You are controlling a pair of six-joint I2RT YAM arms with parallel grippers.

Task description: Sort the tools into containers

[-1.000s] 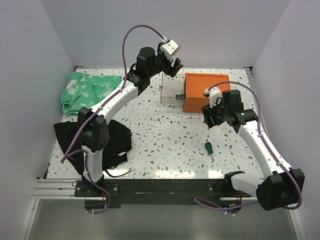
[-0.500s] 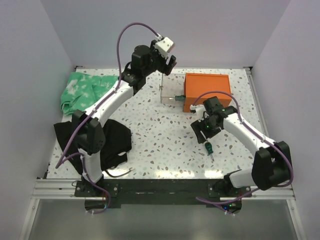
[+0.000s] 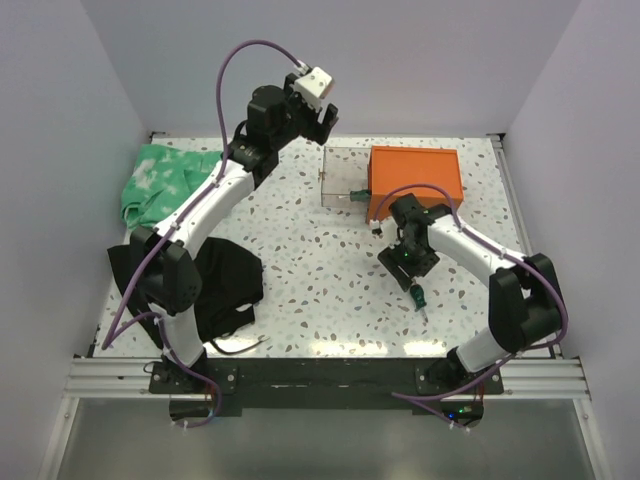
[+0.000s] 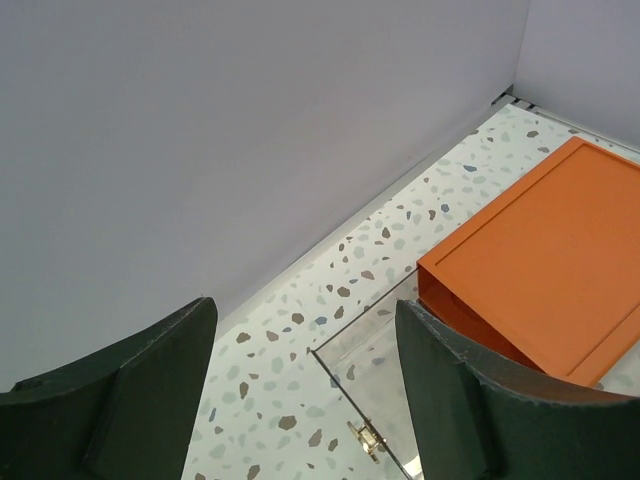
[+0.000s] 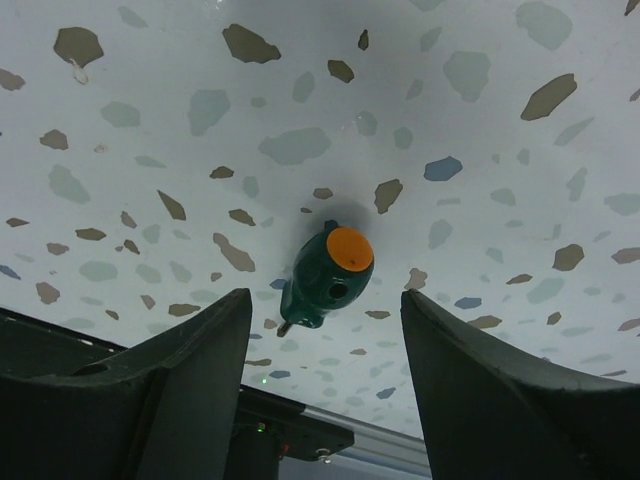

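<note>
1. Screwdrivers are what we are sorting. From above, one stubby green screwdriver (image 3: 416,296) lies on the speckled table (image 3: 300,250), near and right of centre, well apart from the orange chest (image 3: 415,178) at the far right. The chest's clear drawer (image 3: 340,175) stands pulled out to its left, with something green inside near the chest, which we take for a tool already sorted. A second ago the right gripper (image 3: 405,268) hung beside the chest. It has since swung toward the near side and now sits just over the screwdriver. The left gripper (image 3: 322,118) has barely moved and is still at the far side, near the drawer. We judge that one drop-off is done and the next pick is beginning.

2. In the left wrist view, the left gripper (image 4: 305,310) stands wide open with nothing between its fingers, only the bare wall (image 4: 200,120) and table. The chest and its drawer lie below to the right. We read no lettering on either.

3. In the right wrist view, the right gripper (image 5: 325,297) is open with a finger on each side of the screwdriver, which lies on the table pointing its orange end cap (image 5: 350,248) toward the camera. It holds nothing yet. We can make out no brand or writing on the handle.
</note>
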